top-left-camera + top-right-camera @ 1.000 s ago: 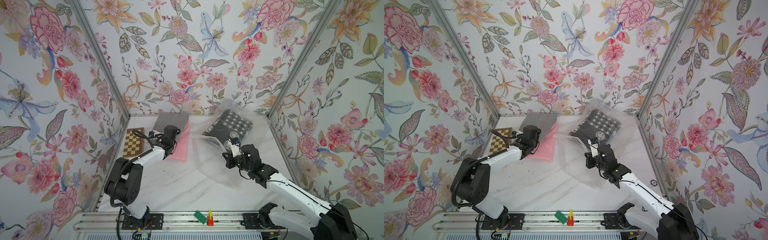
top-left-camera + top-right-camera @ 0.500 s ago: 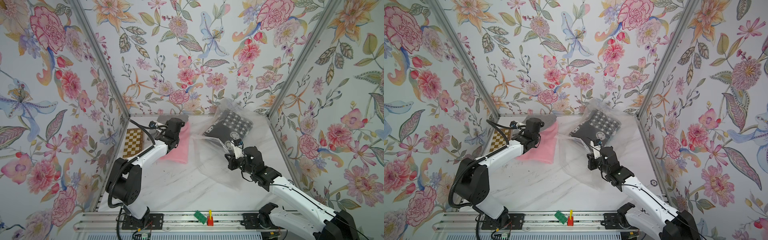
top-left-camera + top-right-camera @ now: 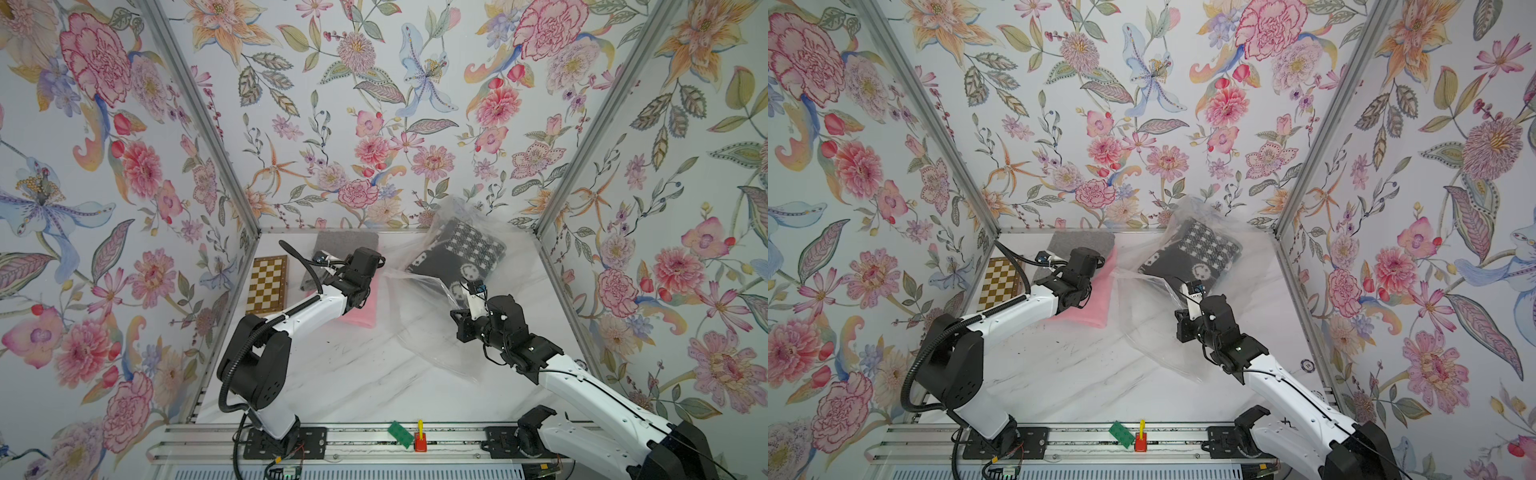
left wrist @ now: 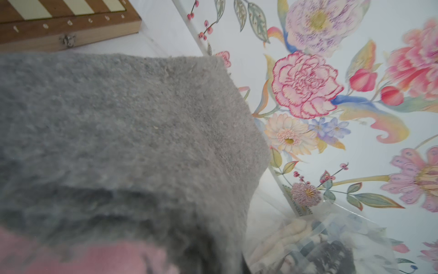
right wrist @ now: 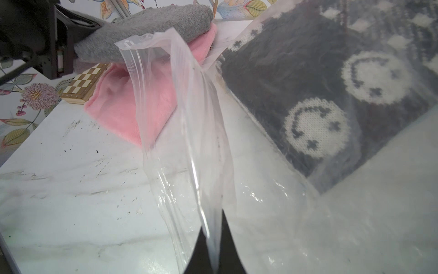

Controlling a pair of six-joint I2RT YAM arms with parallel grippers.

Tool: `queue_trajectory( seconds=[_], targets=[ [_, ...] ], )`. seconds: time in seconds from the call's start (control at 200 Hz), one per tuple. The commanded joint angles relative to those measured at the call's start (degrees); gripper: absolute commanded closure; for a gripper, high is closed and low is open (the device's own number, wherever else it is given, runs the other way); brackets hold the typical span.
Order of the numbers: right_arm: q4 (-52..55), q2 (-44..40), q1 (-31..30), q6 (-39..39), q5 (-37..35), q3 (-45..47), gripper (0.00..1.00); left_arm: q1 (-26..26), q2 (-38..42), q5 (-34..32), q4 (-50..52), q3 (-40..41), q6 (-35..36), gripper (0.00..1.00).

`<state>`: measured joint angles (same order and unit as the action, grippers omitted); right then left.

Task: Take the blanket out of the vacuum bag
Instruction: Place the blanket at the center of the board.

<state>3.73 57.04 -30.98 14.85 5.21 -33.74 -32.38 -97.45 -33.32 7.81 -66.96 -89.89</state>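
**A:** How far along is this?

**B:** Not far, I'd judge. The black-and-white blanket [image 3: 457, 257] lies inside the vacuum bag [image 3: 432, 332], at the far right of the table [image 3: 332, 374], near the back wall in both top views.

**A:** Does anything have hold of the bag?

**B:** Yes. The right gripper [image 5: 213, 237] has its jaws pinched together on a fold of the clear film, holding it up off the table. The bag's zip strip hangs loose beyond the grip.

**A:** And the left gripper?

**B:** The left gripper [image 3: 368, 262] is over a gray blanket [image 3: 345, 241] that lies on a pink blanket [image 3: 361, 316]. Both are outside the bag, just beside it. The gripper's fingers are hidden in every view, so I cannot tell whether it is closed or holding the gray cloth.

**A:** So what's left?

**B:** Nearly everything for the patterned one. The bag's mouth has to be held open, the blanket gripped, and then it has to be drawn clear onto the table.
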Motion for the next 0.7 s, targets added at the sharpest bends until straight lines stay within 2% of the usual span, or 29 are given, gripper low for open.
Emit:
queue_trajectory(
  seconds=[0.0, 0.105, 0.36, 0.44, 0.555, 0.631, 0.696],
  targets=[
    [0.8, 0.8, 0.4, 0.6, 0.3, -0.6, 1.0, -0.9, -2.7, 3.9, -2.6, 3.6, -5.5, 0.82],
    [0.6, 0.4, 0.4, 1.0, -0.1, -0.2, 1.0, -1.8, -1.9, 4.6, -5.7, 5.7, -5.2, 0.69],
    [-1.2, 2.5, 0.4, 2.0, 0.8, 0.1, 1.0, -2.2, 4.0, 10.1, -9.6, 10.7, -2.8, 0.61],
    [-1.4, 3.2, 0.3, 2.1, 1.0, -0.4, 1.0, -2.2, 6.1, 12.4, -10.6, 11.9, 0.1, 0.55],
    [-1.4, 3.5, 0.1, 2.1, 1.3, -0.7, 1.0, -2.2, 9.7, 17.0, -10.1, 12.6, 8.2, 0.36],
    [-1.4, 3.4, 0.0, 2.1, 1.1, -0.5, 1.0, -2.1, 12.2, 18.6, -9.7, 14.9, 11.7, 0.34],
    [-1.7, 3.4, 0.0, 2.3, 1.0, 0.0, 1.0, -1.9, 14.7, 18.8, -9.7, 18.7, 11.0, 0.34]
  ],
)
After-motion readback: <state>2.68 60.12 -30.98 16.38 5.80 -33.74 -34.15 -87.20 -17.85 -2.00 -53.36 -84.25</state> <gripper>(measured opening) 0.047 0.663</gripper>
